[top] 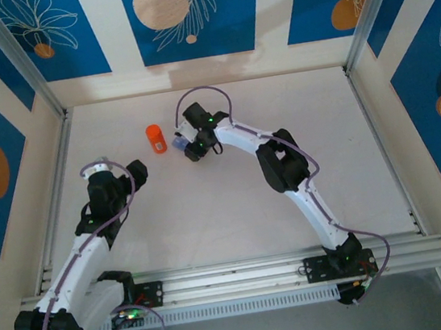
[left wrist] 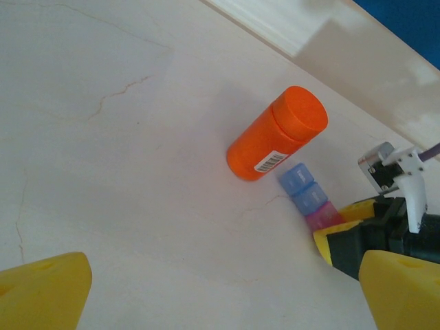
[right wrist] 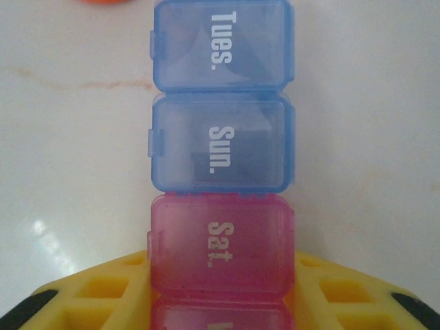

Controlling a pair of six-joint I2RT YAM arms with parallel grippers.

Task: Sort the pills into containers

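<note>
Tabletop [top: 235, 212] from above: orange pill bottle [top: 155, 138] upper centre, pill-box strip [top: 181, 143] just right of it, open room lower centre. Left wrist: left gripper [left wrist: 223, 292] spread wide, empty; wall [left wrist: 357, 55] upper right. Right wrist: 3 closed lids read Tues., Sun., Sat.; right gripper [right wrist: 220, 292] clamps the pink section.

Robot test cell, lab-type setting rather than a home or shop. Pale marble-look tabletop [top: 211, 215] boxed in on three sides by upright wall panels printed with blue-and-cream leaf and circle shapes [top: 184, 15], like a staged backdrop. Silver aluminium frame posts [top: 19, 57] rise at the far corners. Along the table's near edge runs a silver aluminium rail [top: 235, 275] carrying two white-and-black robot arms [top: 306, 194] with thin purple cables [top: 199, 90] looped along them. White slotted cable duct [top: 239, 305] just below the rail.
</note>
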